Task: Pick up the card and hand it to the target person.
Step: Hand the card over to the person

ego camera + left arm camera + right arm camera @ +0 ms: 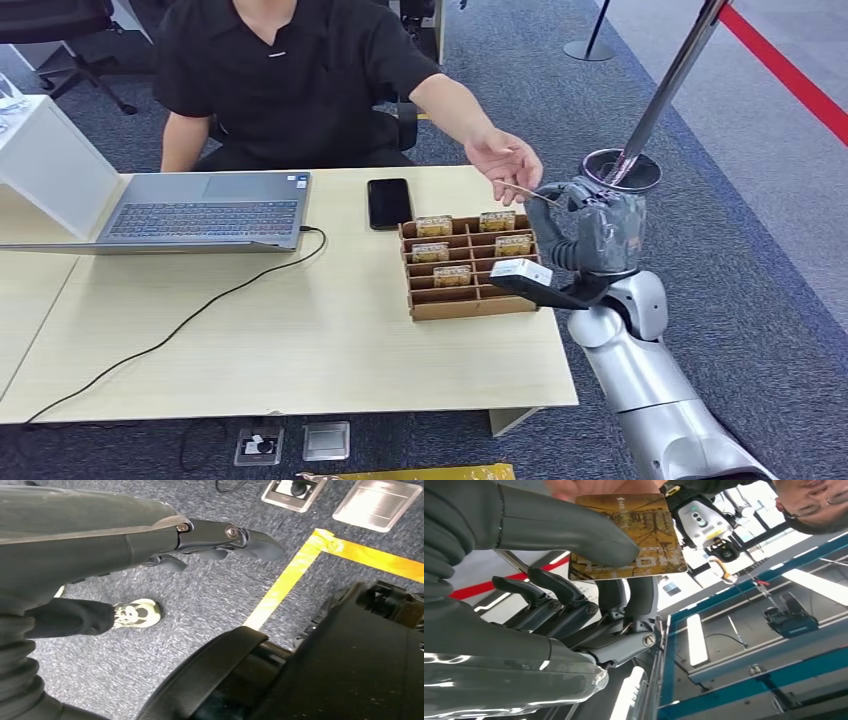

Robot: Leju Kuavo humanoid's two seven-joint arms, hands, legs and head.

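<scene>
A gold-brown card [634, 535] is pinched between the thumb and fingers of my right hand [590, 225], raised beside the table's right end. In the head view the card [524, 190] shows edge-on as a thin strip reaching from my hand to the person's outstretched hand [507, 160], whose fingers touch its far end. The person in a black shirt [290, 70] sits behind the table. My left hand [220, 542] hangs over the carpet with its fingers loosely curled and nothing in it.
A brown wooden card rack [468, 268] with several cards stands near the table's right edge. A black phone [388, 203] and a grey laptop [205, 212] with a black cable lie further left. A stanchion base [620, 170] stands just behind my hand.
</scene>
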